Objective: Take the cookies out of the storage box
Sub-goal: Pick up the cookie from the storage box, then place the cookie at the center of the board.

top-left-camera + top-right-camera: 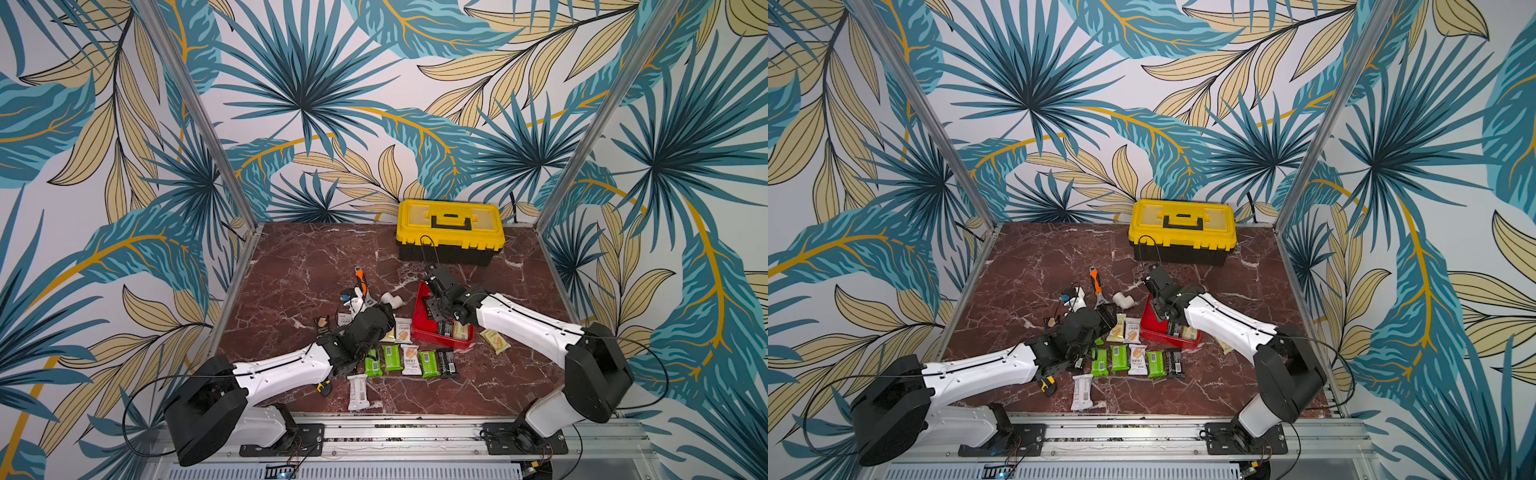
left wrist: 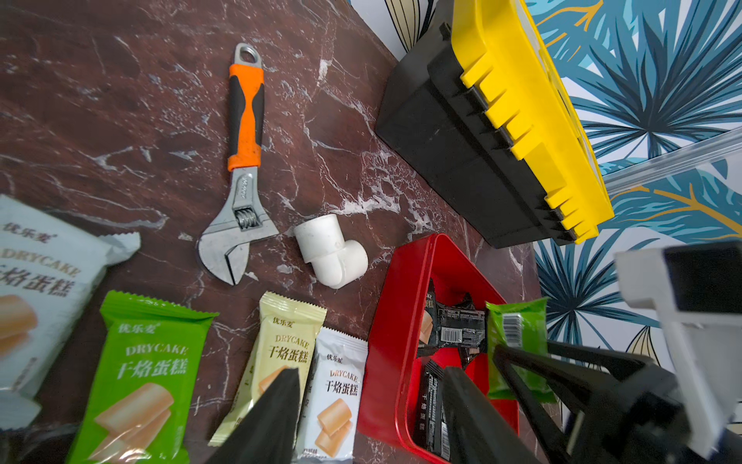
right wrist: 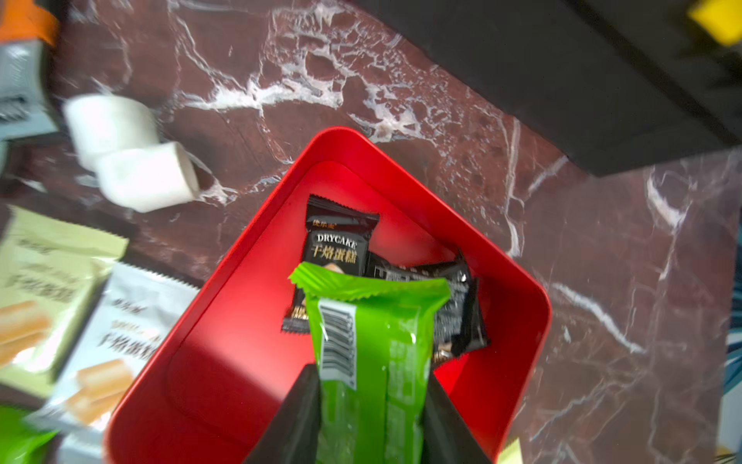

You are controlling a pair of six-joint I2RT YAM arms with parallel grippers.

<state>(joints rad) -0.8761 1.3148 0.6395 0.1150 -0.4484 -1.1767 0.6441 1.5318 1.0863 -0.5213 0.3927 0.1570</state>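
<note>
Right claw clamps a green cookie over the storage box!
Box sits right of centre on the worktop; black cookies inside, half hidden by the green one (left claw gapes empty).

Between the jaws of the right gripper stands one cookie packet, over the storage box. Ahead of these jaws more cookies lie in the box; beyond it is the toolbox. Ahead of the jaws of the left gripper lie the pipe elbow and, beside it, the wrench, on the table. Under one left jaw lie cookies, just beside the box.
</note>
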